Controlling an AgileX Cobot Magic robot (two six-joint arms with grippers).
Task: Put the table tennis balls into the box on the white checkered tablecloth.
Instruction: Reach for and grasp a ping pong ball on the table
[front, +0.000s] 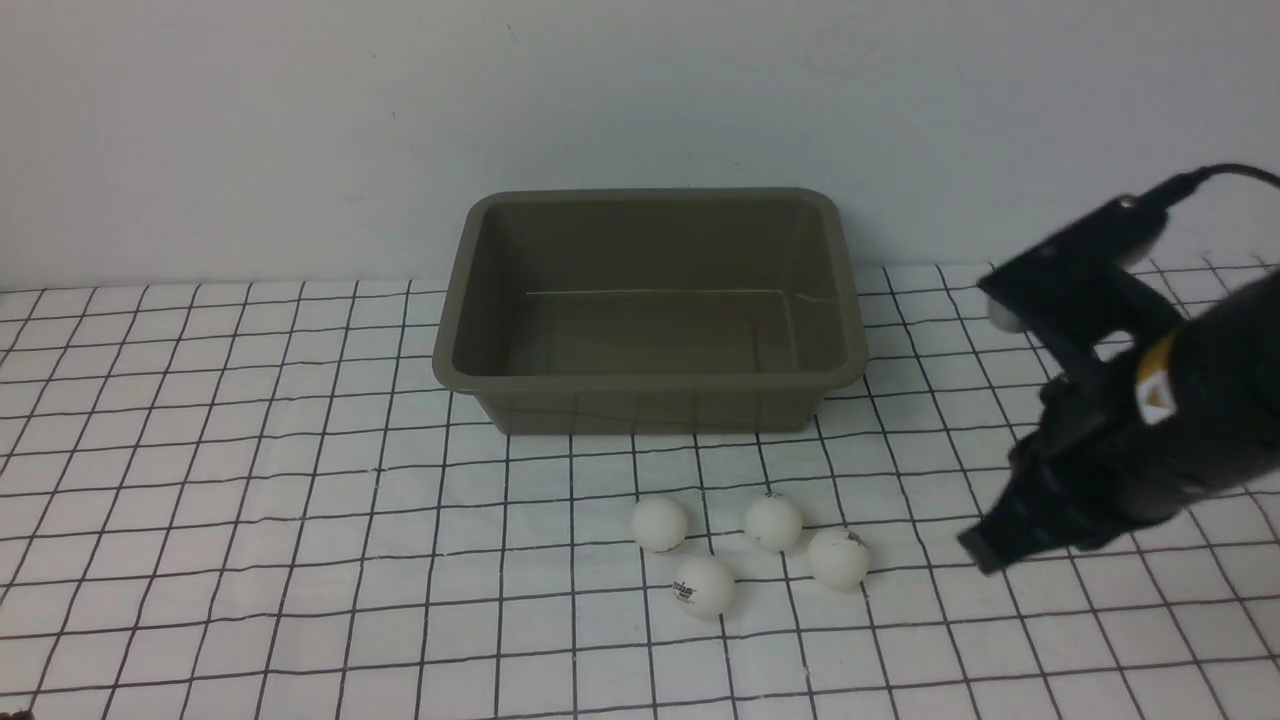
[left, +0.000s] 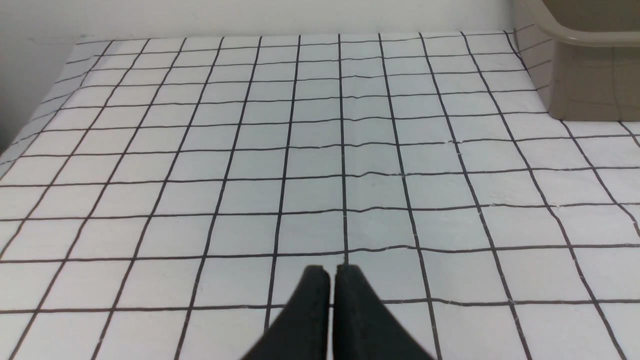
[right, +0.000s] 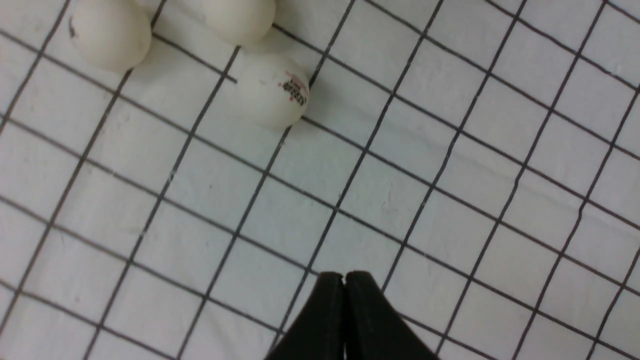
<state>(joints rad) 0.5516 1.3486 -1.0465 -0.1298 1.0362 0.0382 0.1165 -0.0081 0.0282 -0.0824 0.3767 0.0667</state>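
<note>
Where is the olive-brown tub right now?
In the front view, the olive-brown tub stands at the middle of the tablecloth's far edge, by the wall, beyond the four balls.

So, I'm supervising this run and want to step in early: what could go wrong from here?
The balls sit loose and close together, so a grab might knock a neighbour rolling. The right end effector is shut; lowered like that, it would probably push a ball away.

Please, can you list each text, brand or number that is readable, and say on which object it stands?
No text is readable.
Ball nearest the robot: dark print, too small.
Rightmost ball: dark print, too blurred.
Box: no text visible.
</note>
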